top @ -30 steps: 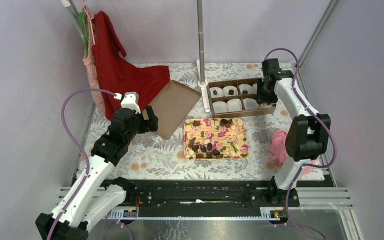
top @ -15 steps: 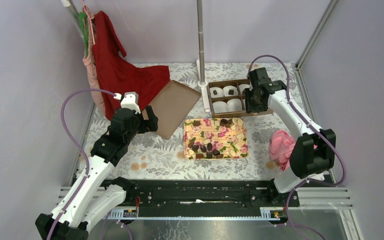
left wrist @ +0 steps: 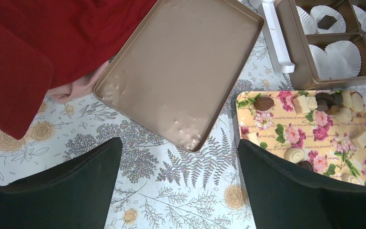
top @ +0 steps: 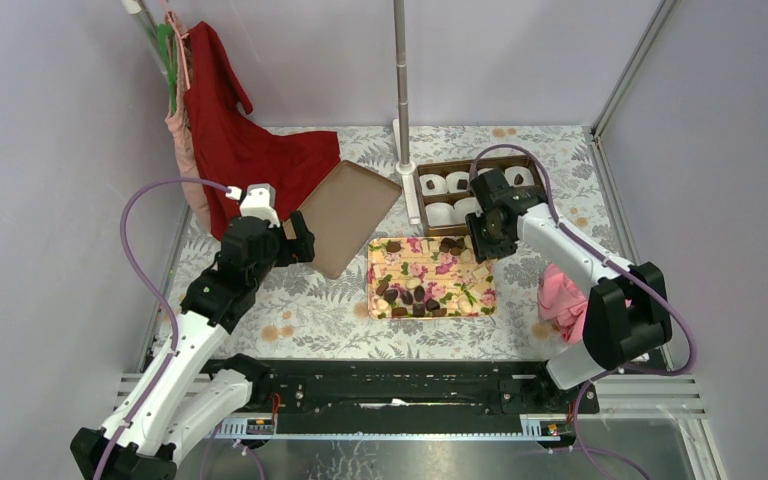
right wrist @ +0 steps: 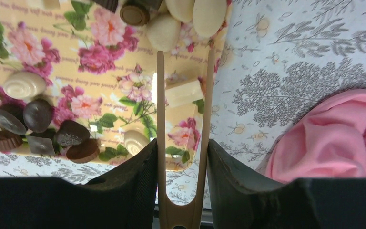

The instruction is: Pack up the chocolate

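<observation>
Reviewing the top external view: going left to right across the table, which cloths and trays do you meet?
Red draped cloth → flat brown rectangular metal tray → yellow floral rectangular tray → crumpled pink cloth.

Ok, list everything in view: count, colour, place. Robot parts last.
chocolate: many, dark brown, mostly on the floral tray, at least two in the box's cups
pale pieces: several, cream, on the floral tray
floral tray: one, yellow with pink flowers, table centre
box: one, brown, compartmented, behind the floral tray
paper cups: several, white, in the box
flat pan: one, gold-brown, left of the floral tray
red cloth: one, red, far left
pink cloth: one, pink, right of the floral tray
pole: one, grey, upright at the back
tongs: one, beige, in the right gripper
left gripper: open, black, over the flat pan's near edge
right gripper: shut on the tongs, black, over the floral tray
</observation>
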Controlling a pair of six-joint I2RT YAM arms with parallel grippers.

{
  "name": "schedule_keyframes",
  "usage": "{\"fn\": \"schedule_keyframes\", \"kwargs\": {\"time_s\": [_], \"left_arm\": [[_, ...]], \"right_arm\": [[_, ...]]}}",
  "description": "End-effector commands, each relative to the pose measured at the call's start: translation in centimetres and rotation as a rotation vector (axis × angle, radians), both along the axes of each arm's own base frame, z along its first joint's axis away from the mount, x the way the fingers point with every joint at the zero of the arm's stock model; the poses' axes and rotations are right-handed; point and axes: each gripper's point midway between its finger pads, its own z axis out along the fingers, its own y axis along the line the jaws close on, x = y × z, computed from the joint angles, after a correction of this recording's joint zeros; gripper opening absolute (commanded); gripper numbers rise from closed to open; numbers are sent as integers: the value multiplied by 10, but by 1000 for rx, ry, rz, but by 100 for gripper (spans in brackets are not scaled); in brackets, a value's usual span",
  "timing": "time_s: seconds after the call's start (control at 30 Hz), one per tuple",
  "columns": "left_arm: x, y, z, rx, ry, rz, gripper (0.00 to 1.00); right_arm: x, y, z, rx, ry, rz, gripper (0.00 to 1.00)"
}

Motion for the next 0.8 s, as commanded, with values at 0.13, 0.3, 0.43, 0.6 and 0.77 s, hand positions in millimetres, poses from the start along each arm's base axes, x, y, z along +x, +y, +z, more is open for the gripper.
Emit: {"fn": "schedule_keyframes", "kwargs": {"time_s": [0.13,0.3,0.43,0.6,0.77], "left_arm": [[7,3,4,3,-33,21,99],[8,4,3,7,-30,25,99],[8,3,1,8,-26,24,99],[9,2,0,8,-22,21,99],[9,2,0,8,-19,21,99]], "right_arm": [[-9,16,-10,25,14,37,45],[-4,21,-18,22,24,47,45],[2,25,-23,14,35,54,45],[6,27,-31,10,50,59,45],[10,31,-35,9,54,63,45]]}}
